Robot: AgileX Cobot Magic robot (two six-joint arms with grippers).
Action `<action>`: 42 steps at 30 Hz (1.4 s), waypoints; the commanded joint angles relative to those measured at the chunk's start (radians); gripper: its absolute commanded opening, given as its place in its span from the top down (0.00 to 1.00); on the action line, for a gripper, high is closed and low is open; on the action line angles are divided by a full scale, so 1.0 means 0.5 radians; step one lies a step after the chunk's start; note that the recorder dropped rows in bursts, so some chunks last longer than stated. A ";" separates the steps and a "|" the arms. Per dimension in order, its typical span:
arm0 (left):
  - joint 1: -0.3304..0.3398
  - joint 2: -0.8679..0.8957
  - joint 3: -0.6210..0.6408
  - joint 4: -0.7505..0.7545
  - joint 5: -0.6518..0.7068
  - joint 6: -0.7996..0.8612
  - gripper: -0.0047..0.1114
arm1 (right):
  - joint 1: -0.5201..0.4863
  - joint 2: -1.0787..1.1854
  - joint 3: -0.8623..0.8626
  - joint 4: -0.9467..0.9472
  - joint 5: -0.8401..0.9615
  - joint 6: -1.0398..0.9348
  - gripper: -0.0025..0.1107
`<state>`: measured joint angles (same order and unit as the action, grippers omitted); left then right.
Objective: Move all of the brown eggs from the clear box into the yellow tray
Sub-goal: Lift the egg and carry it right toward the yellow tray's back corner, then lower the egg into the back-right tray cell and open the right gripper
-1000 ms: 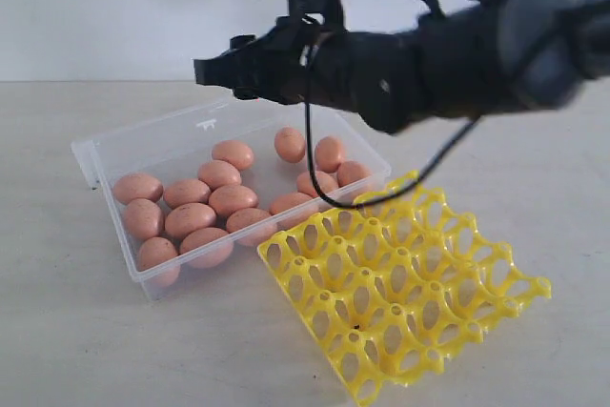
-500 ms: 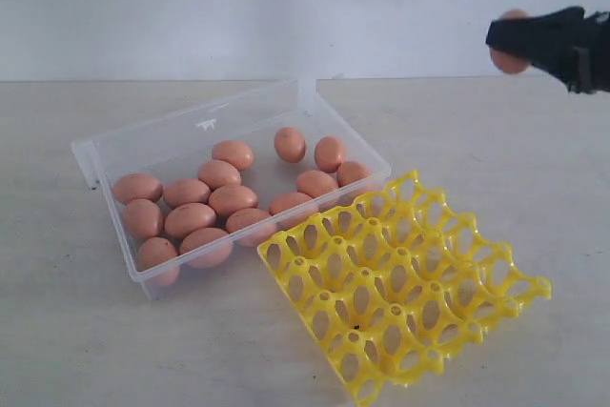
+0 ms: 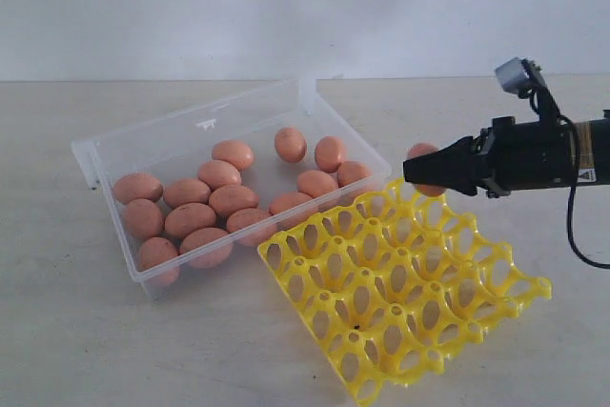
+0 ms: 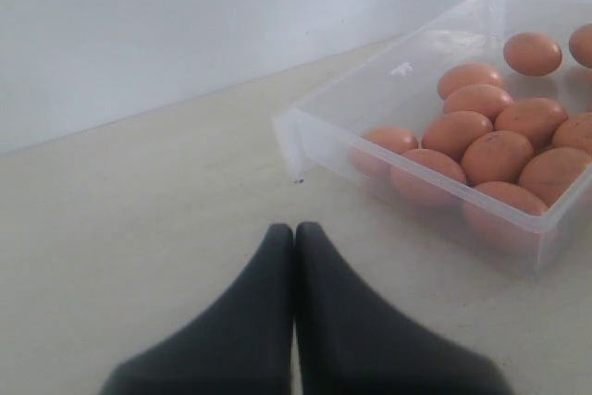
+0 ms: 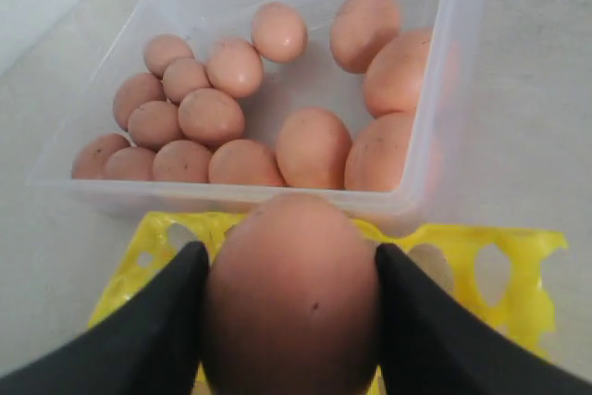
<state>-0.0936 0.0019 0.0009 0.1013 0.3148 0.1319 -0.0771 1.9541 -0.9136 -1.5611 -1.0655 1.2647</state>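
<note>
Egg (image 3: 420, 151) pinched in the right gripper (image 3: 416, 171) is mostly hidden by its jaws, above the yellow tray (image 3: 530, 286). The clear box (image 3: 172, 135) holds loose brown eggs (image 3: 233, 199). Left gripper (image 4: 294, 230) is pressed together.

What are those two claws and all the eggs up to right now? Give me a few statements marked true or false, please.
1. The right gripper holds a brown egg. True.
2. The yellow tray has several eggs in its cups. False: every cup in view is empty.
3. The left gripper is shut with nothing between its fingers. True.
4. The clear box is empty. False: many brown eggs lie in it.
5. The held egg hangs over the middle of the clear box. False: it is outside the box, by the yellow tray's edge.
</note>
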 commanded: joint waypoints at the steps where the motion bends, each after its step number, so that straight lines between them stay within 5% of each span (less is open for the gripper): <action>1: -0.002 -0.004 -0.002 -0.016 -0.018 0.001 1.00 | 0.082 0.030 -0.010 0.138 0.100 -0.191 0.98; 12: -0.002 -0.004 -0.002 -0.016 -0.018 0.001 1.00 | 0.166 0.069 -0.010 0.646 0.330 -0.669 0.98; 28: -0.002 -0.004 -0.002 -0.016 -0.018 0.001 1.00 | 0.174 0.205 -0.010 0.583 0.330 -0.718 0.97; 31: -0.002 -0.004 -0.002 -0.016 -0.018 0.001 1.00 | 0.174 0.205 -0.010 0.583 0.330 -0.718 0.86; 33: -0.002 -0.004 -0.002 -0.016 -0.018 0.001 1.00 | 0.174 0.205 -0.010 0.588 0.330 -0.718 0.67; 36: -0.002 -0.004 -0.002 -0.016 -0.018 0.001 1.00 | 0.174 0.205 -0.010 0.631 0.330 -0.718 0.52; 42: -0.002 -0.004 -0.002 -0.016 -0.018 0.001 1.00 | 0.174 0.205 -0.010 0.648 0.330 -0.718 0.48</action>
<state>-0.0936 0.0019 0.0009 0.1013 0.3148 0.1319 0.0094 2.0554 -0.9159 -1.2434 -0.8964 0.9162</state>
